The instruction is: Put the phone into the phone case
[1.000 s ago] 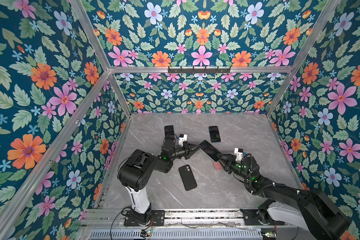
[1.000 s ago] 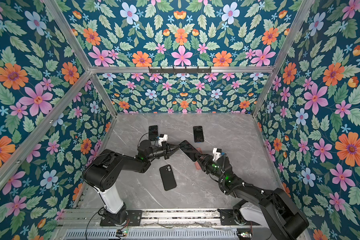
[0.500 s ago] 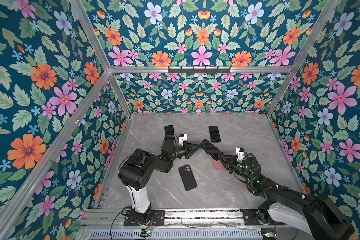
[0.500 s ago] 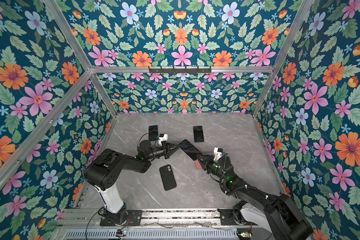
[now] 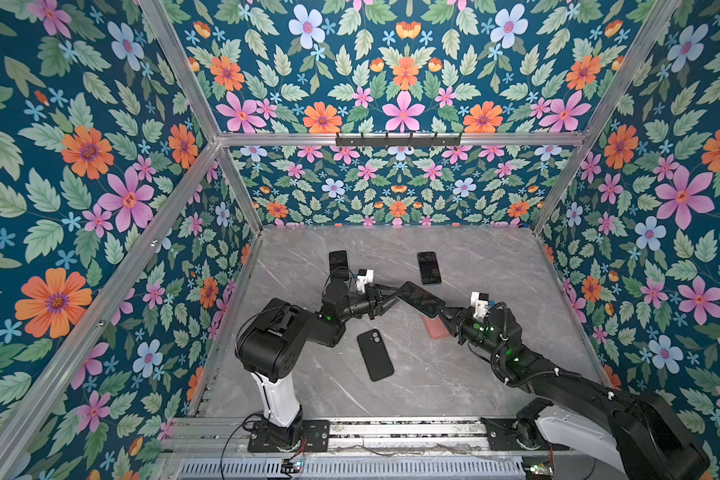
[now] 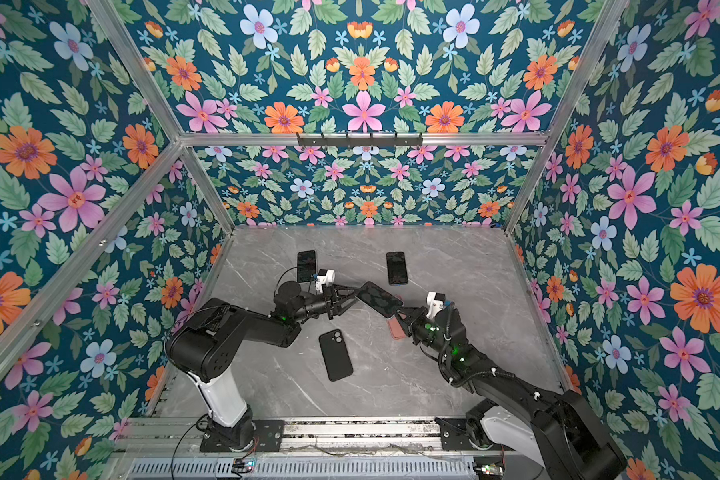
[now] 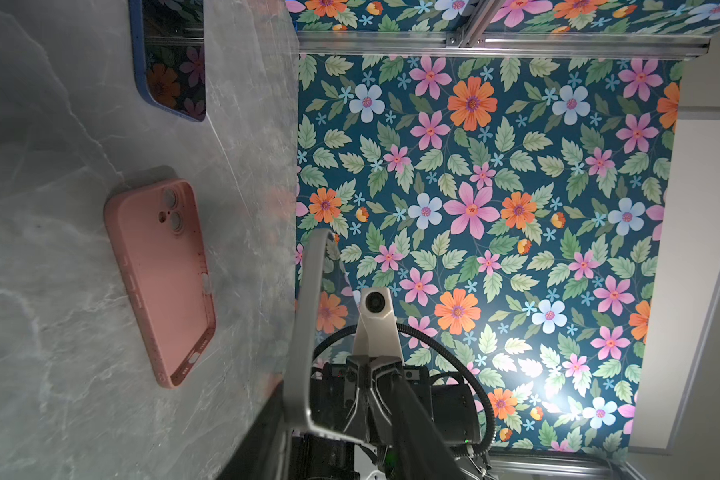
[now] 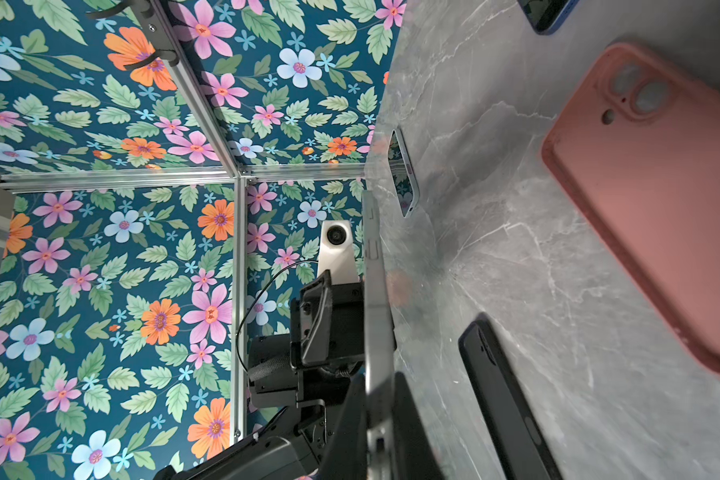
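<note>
Mid-air handover above the marble surface (image 5: 495, 374). Nearest the camera, a black case (image 5: 375, 354) lies flat, at 7 o'clock from the phone (image 5: 420, 298). The phone hangs tilted between the two arms. The right claw (image 5: 442, 312) is closed on its 4 o'clock end. The left claw (image 5: 391, 294), at the 10 o'clock end, stands parted, jaws either side of the phone; the right wrist view shows a gap. A pink case (image 5: 435, 329) lies on the surface just under the right claw, partly hidden. Farther back, two spare phones (image 5: 338, 264) (image 5: 428, 267) lie flat at 10 and 12 o'clock.

The step looks like the pass to the right arm. The left claw should back straight off toward 10 o'clock without brushing the phone, and the right grip should hold firm. Then level the phone over the pink case, camera end to cutout.
</note>
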Available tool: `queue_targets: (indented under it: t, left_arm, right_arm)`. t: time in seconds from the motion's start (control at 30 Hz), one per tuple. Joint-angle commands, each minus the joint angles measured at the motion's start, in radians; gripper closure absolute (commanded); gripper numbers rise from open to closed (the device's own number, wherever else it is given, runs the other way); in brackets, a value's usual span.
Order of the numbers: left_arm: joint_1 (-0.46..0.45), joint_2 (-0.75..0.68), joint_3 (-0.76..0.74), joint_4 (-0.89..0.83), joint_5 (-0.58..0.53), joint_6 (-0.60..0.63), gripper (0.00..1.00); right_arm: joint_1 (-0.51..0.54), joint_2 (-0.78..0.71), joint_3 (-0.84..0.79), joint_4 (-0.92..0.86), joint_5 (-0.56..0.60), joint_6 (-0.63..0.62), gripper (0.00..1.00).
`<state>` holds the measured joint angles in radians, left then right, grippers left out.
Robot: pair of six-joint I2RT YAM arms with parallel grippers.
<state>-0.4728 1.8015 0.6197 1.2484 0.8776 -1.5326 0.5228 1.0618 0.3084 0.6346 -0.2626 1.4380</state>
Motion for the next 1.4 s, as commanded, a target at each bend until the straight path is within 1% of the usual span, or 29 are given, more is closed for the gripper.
queue_targets:
  t: [0.0, 0.03, 0.07, 0.13, 0.2, 0.27, 0.3, 0.37, 0.43, 0.53, 0.63, 0.73, 0.83, 0.93, 1.27, 1.37]
  left_arm:
    - [0.015, -0.028, -0.009, -0.035, 0.027, 0.076, 0.46]
    - [0.016, -0.041, -0.011, -0.089, 0.025, 0.109, 0.44]
    - [0.016, -0.062, -0.005, -0.183, 0.019, 0.171, 0.43]
    - [0.014, -0.108, 0.023, -0.444, -0.011, 0.324, 0.42]
    - [0.014, -0.154, 0.074, -0.741, -0.067, 0.503, 0.42]
    - [0.014, -0.178, 0.123, -0.947, -0.118, 0.624, 0.41]
    - [0.014, -0.183, 0.143, -1.026, -0.132, 0.67, 0.41]
    - [0.015, -0.179, 0.168, -1.12, -0.146, 0.73, 0.41]
    - [0.015, -0.176, 0.215, -1.276, -0.191, 0.826, 0.4]
    - [0.014, -0.165, 0.314, -1.541, -0.312, 0.986, 0.4]
    - [-0.007, -0.146, 0.419, -1.756, -0.422, 1.1, 0.4]
    - [-0.041, -0.128, 0.485, -1.88, -0.513, 1.163, 0.4]
    - [-0.06, -0.098, 0.511, -1.947, -0.569, 1.197, 0.42]
    - [-0.068, -0.09, 0.515, -1.972, -0.615, 1.212, 0.44]
    - [-0.116, -0.045, 0.525, -1.999, -0.665, 1.249, 0.46]
    - [-0.135, -0.013, 0.55, -2.012, -0.704, 1.254, 0.47]
  right_arm:
    - [-0.006, -0.009, 0.015, -0.066, 0.004, -0.011, 1.0]
    - [-0.007, -0.011, 0.019, -0.08, 0.002, -0.015, 1.0]
    - [-0.011, -0.011, 0.022, -0.09, 0.001, -0.017, 1.0]
    - [-0.012, -0.007, 0.037, -0.121, -0.004, -0.032, 1.0]
    - [-0.013, 0.002, 0.065, -0.182, -0.015, -0.063, 1.0]
    - [-0.012, 0.014, 0.083, -0.201, -0.025, -0.078, 1.0]
    - [-0.012, 0.023, 0.088, -0.198, -0.028, -0.08, 1.0]
    - [-0.012, 0.043, 0.102, -0.198, -0.039, -0.091, 1.0]
    - [-0.012, 0.063, 0.121, -0.213, -0.058, -0.109, 1.0]
    - [-0.012, 0.077, 0.14, -0.239, -0.077, -0.134, 1.0]
    - [-0.012, 0.078, 0.157, -0.287, -0.081, -0.171, 1.0]
    - [-0.013, 0.084, 0.174, -0.331, -0.079, -0.203, 1.0]
    - [-0.013, 0.094, 0.185, -0.341, -0.084, -0.216, 1.0]
    - [-0.013, 0.11, 0.202, -0.348, -0.097, -0.226, 1.0]
    - [-0.013, 0.137, 0.222, -0.362, -0.11, -0.239, 1.0]
    - [-0.013, 0.142, 0.209, -0.34, -0.113, -0.231, 1.0]
